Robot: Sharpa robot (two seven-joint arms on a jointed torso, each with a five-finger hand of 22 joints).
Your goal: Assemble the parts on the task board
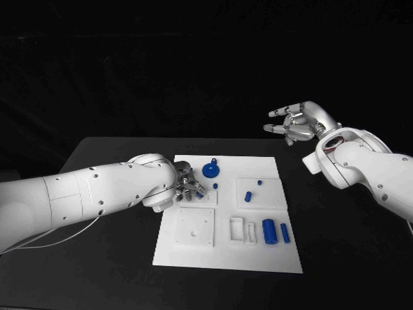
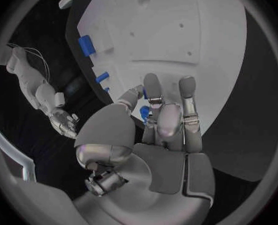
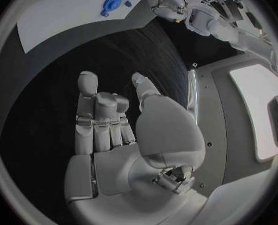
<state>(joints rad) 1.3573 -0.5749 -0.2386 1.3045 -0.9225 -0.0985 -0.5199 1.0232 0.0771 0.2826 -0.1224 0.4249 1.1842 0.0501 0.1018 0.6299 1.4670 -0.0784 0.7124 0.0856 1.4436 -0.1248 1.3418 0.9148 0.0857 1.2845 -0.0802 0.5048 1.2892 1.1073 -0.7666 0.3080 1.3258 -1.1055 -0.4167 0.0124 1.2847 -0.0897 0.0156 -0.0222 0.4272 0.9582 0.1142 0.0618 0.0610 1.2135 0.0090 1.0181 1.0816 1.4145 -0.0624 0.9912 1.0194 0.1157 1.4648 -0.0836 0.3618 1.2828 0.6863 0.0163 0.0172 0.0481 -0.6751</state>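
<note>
left hand [image 1: 186,188] is held a little above the task board [image 1: 262,258], fingers closed on a small blue part [image 2: 144,113] | right hand [image 1: 299,123] is held empty, fingers apart, beyond the board's far right corner

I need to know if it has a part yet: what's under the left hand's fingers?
Under the left hand, a small blue part shows between the fingers, over the task board. The fingers cover most of it, so its shape is unclear.
</note>
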